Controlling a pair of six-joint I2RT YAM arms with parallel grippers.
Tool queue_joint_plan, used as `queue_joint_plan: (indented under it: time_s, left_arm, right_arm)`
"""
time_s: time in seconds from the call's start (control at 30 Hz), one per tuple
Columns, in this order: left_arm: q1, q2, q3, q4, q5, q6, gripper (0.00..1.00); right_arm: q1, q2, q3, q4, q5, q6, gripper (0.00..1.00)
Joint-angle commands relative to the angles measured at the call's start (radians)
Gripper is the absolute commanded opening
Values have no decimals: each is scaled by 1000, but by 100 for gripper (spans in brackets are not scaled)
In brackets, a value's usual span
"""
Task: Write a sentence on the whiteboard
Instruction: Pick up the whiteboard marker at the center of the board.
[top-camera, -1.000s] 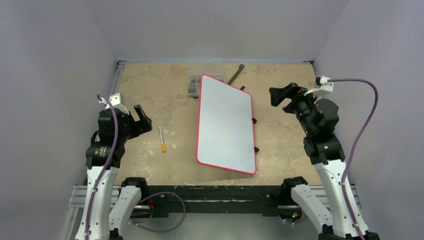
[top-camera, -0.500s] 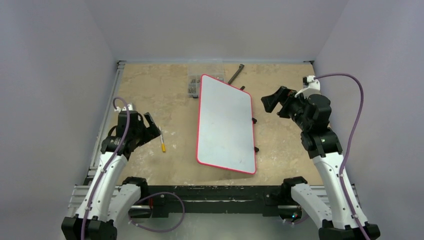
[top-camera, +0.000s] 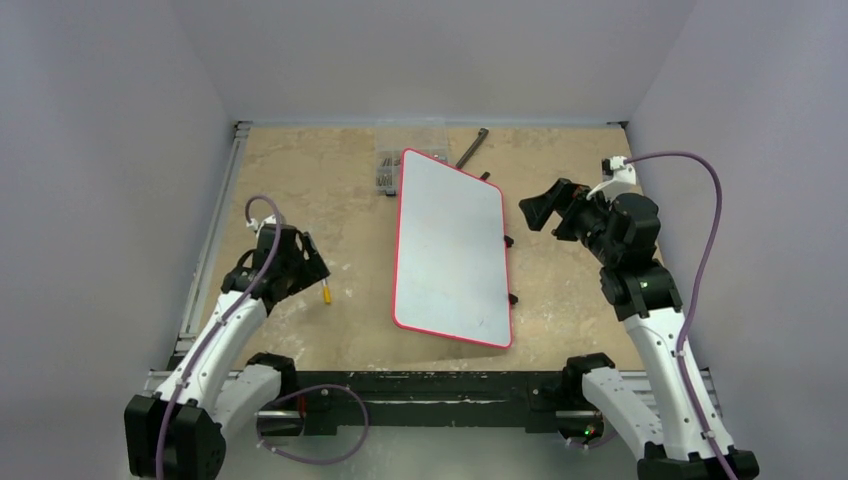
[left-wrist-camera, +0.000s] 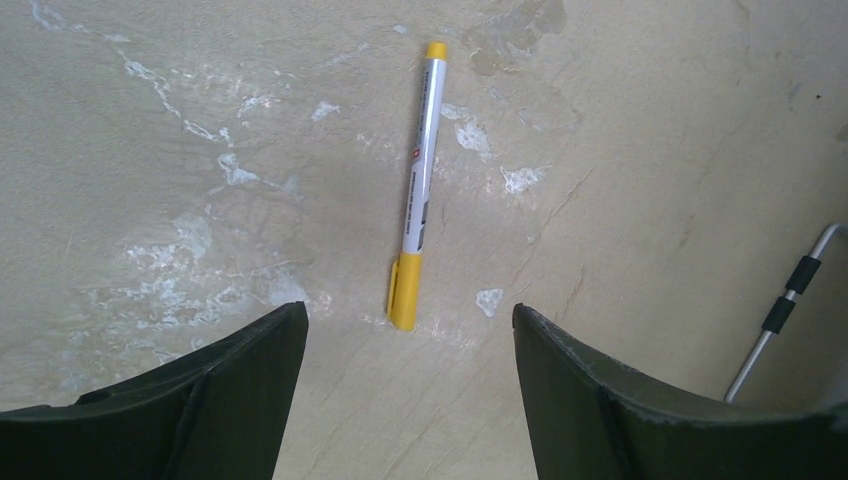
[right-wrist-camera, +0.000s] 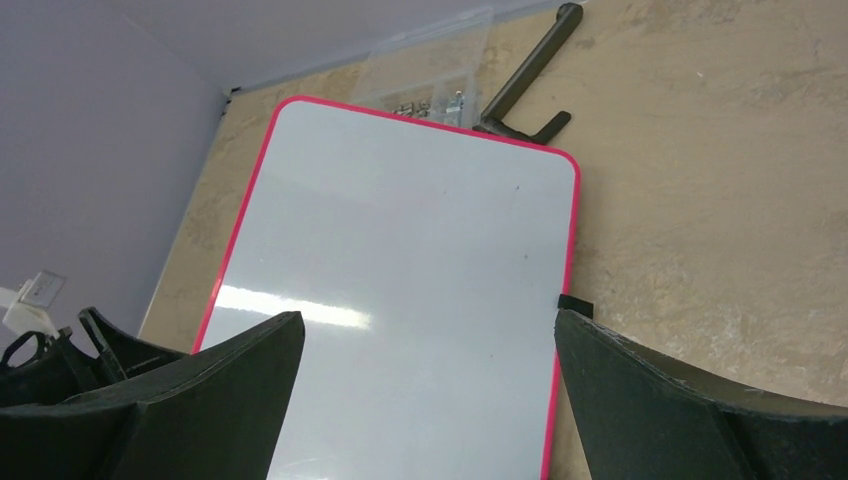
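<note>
The whiteboard (top-camera: 450, 250) stands tilted in the middle of the table, pale surface in a thin red frame, and also fills the right wrist view (right-wrist-camera: 400, 300). Its surface is blank; the sentence does not show on it. A slim white marker with a yellow cap (left-wrist-camera: 417, 190) lies on the table left of the board. My left gripper (top-camera: 305, 262) hovers low over it, open, jaws either side of the capped end (left-wrist-camera: 408, 308), touching nothing. In the top view only the yellow cap (top-camera: 326, 295) shows. My right gripper (top-camera: 535, 210) hangs open above the board's right edge (right-wrist-camera: 429, 314).
A black L-shaped tool (top-camera: 473, 148) and a clear box of small metal parts (top-camera: 387, 170) lie beyond the board's far end. Small black feet (top-camera: 510, 241) stick out along its right edge. A thin metal rod with black sleeves (left-wrist-camera: 785, 310) lies right of the marker.
My left arm has swung forward and down until its gripper covers most of the marker, and its jaws have narrowed a little. My right gripper has drifted left toward the board.
</note>
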Motion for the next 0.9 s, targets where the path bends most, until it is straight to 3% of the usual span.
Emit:
queue_joint_plan:
  time_s: [0.0, 0.3, 0.6, 0.87]
  left_arm:
    - [-6, 73, -11, 93, 4, -32, 71]
    - [-9, 232, -20, 156, 38, -52, 60]
    - [-44, 421, 24, 197, 64, -126, 57]
    - [-112, 484, 94, 148, -18, -142, 51]
  right_arm:
    - [1, 1, -10, 51, -52, -8, 99]
    - [1, -19, -29, 38, -49, -17, 99]
    - [1, -30, -39, 34, -53, -19, 99]
    - [1, -26, -30, 25, -64, -39, 99]
